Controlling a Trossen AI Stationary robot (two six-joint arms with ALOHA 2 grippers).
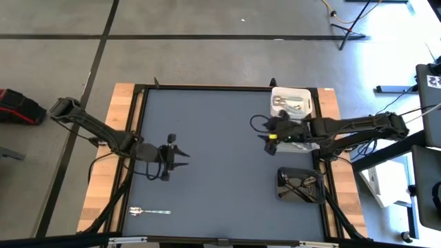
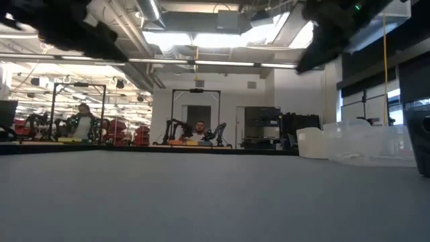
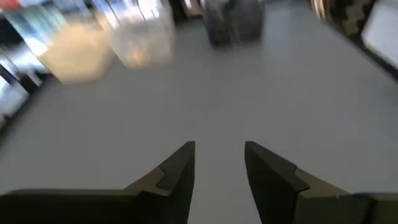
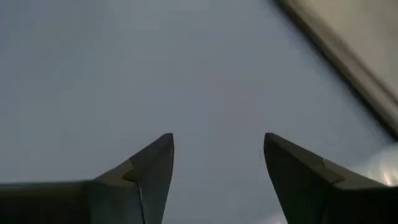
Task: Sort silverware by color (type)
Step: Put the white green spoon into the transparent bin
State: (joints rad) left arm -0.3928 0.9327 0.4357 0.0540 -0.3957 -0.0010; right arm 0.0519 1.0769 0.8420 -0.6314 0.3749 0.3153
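A shiny silver spoon (image 1: 148,211) lies flat on the dark mat near the table's front left, with neither gripper near it. My left gripper (image 1: 185,158) hovers over the left half of the mat, open and holding nothing (image 3: 219,149). My right gripper (image 1: 265,138) hangs above the mat, just left of the bins at the table's right edge. It is open wide with only bare mat between its fingers (image 4: 217,140). More silverware lies in the white bin (image 1: 291,103) and in the dark bin (image 1: 300,184).
Three bins line the table's right edge: the white bin (image 2: 310,142) at the far end, a clear bin (image 2: 366,141) under my right arm and the dark bin (image 2: 423,144) nearest. The mat's middle (image 1: 220,158) is bare. People sit in the room beyond.
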